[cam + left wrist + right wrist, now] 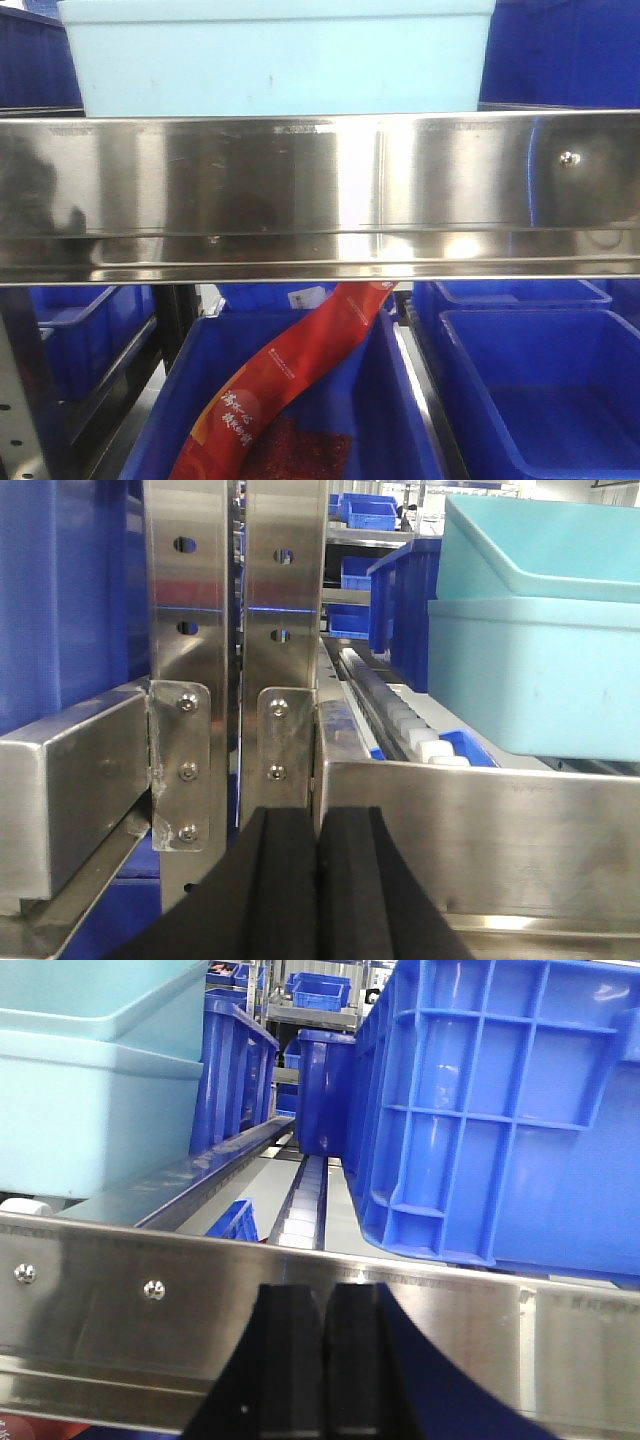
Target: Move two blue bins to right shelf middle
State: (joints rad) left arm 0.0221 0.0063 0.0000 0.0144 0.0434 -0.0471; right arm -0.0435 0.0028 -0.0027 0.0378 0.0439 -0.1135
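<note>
Place: shiny metal shelf rail (320, 190) right before me | Bins: light blue bin (275, 55) on shelf, dark blue bin (510, 1110) beside it | My left gripper (315, 880) closed, holding nothing | My right gripper (322, 1360) closed, holding nothing

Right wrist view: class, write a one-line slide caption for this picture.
Shut right gripper faces the steel shelf rail, with a dark blue bin right and a light blue bin left.

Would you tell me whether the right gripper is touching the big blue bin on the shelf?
Apart. In the right wrist view the right gripper sits shut below the steel rail, with the blue bin behind it.
</note>
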